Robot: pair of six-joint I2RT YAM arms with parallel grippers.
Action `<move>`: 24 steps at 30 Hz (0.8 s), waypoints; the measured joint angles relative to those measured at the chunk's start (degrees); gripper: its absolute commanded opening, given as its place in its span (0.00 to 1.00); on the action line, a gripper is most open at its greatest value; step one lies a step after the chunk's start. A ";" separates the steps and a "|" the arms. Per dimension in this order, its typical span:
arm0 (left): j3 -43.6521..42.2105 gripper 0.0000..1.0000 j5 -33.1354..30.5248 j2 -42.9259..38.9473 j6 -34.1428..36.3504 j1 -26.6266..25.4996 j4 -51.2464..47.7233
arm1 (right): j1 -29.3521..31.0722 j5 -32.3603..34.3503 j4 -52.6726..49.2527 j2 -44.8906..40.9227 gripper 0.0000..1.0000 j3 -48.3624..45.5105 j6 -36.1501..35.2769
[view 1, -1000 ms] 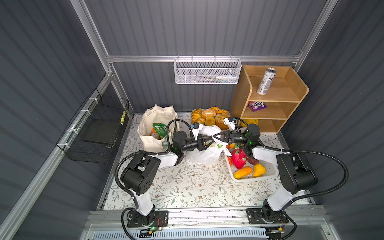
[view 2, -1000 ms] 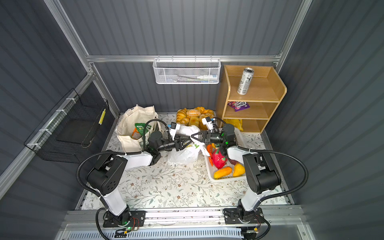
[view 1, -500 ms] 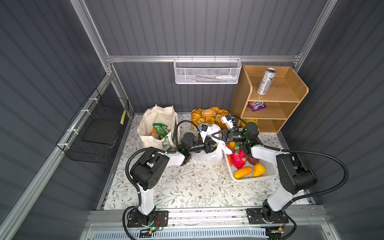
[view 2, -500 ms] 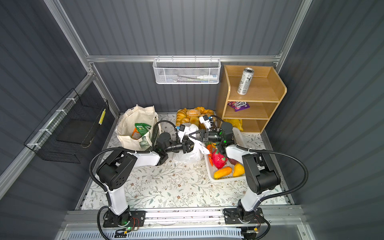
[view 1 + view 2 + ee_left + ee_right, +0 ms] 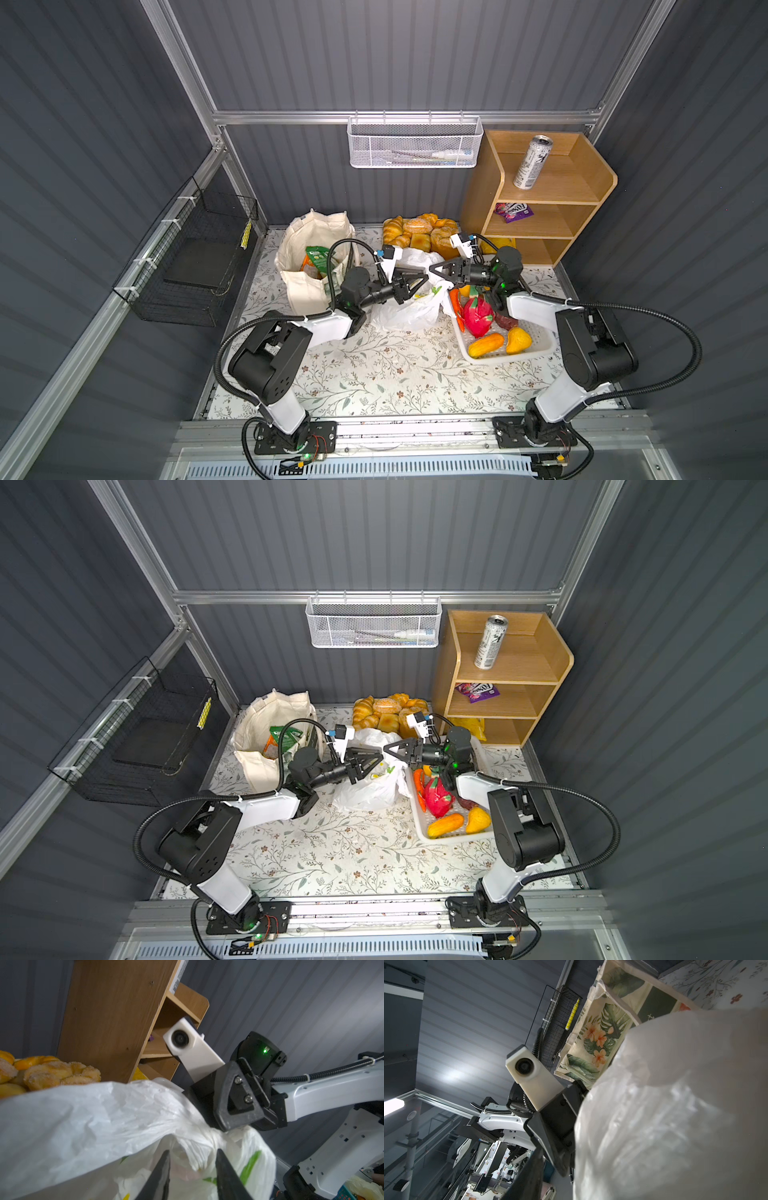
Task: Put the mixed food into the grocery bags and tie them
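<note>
I'm judging this to be the tying step on the lemon-print plastic bag [image 5: 405,309], which is sitting at the back middle of the worktop between the canvas tote [image 5: 307,266] and the white basket [image 5: 536,353]. The left gripper [image 5: 420,282] is straddling a twisted handle [image 5: 195,1153], jaws part-way apart; whether it's biting, I can't tell. The right gripper [image 5: 434,269] is touching the bag's top, its jaws part-way open. I'm planning to pinch low on the twist and pull gently.

White plastic bag [image 5: 409,309] crumpled at centre, cream tote [image 5: 303,291] upright holding green packet [image 5: 318,255], silver can [image 5: 532,162] upright on shelf [image 5: 557,189]
</note>
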 measured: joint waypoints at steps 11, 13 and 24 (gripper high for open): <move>0.37 0.30 -0.20 -0.31 2.16 0.09 -3.67 | -4.13 6.62 -18.95 -10.78 0.65 -1.92 -6.19; 0.57 0.32 -0.20 -0.31 2.64 0.09 -4.81 | -4.44 9.16 -30.16 -12.31 0.66 -0.50 -11.76; 2.45 0.35 -0.17 -0.31 5.11 0.09 -9.57 | -4.46 23.85 -69.72 -16.57 0.76 9.64 -29.86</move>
